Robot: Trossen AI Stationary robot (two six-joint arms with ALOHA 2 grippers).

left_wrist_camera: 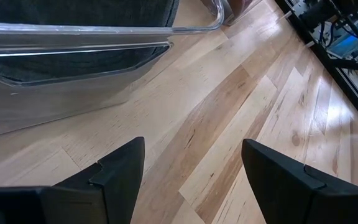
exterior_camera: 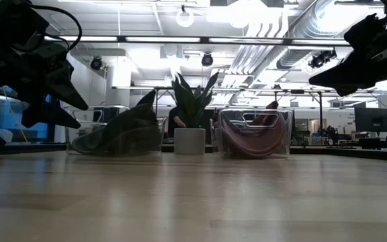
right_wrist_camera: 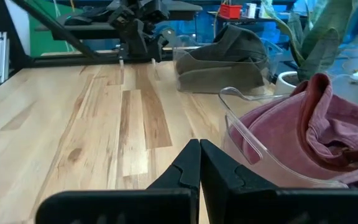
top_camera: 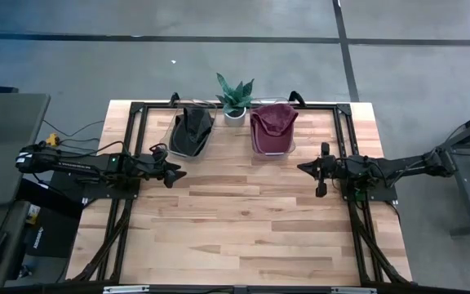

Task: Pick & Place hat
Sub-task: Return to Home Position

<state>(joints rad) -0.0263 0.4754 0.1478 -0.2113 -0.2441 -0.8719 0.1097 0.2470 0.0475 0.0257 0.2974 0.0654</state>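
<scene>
A dark grey hat [top_camera: 192, 129] lies in a clear plastic bin [left_wrist_camera: 73, 74] at the table's far side, left of a potted plant. A maroon hat [top_camera: 272, 122] lies in a second clear bin [right_wrist_camera: 253, 146] right of the plant. My left gripper [top_camera: 178, 174] hovers open above the table, just near of the dark hat's bin, with nothing between its fingers [left_wrist_camera: 123, 168]. My right gripper [top_camera: 304, 168] hovers shut near the maroon hat's bin, touching nothing; its fingertips [right_wrist_camera: 199, 163] meet in the right wrist view.
A potted plant [top_camera: 234, 98] in a white pot stands between the two bins at the far edge. A black frame [top_camera: 137, 110] runs round the table's far and side edges. The wooden tabletop [top_camera: 243, 220] lies bare toward the near edge.
</scene>
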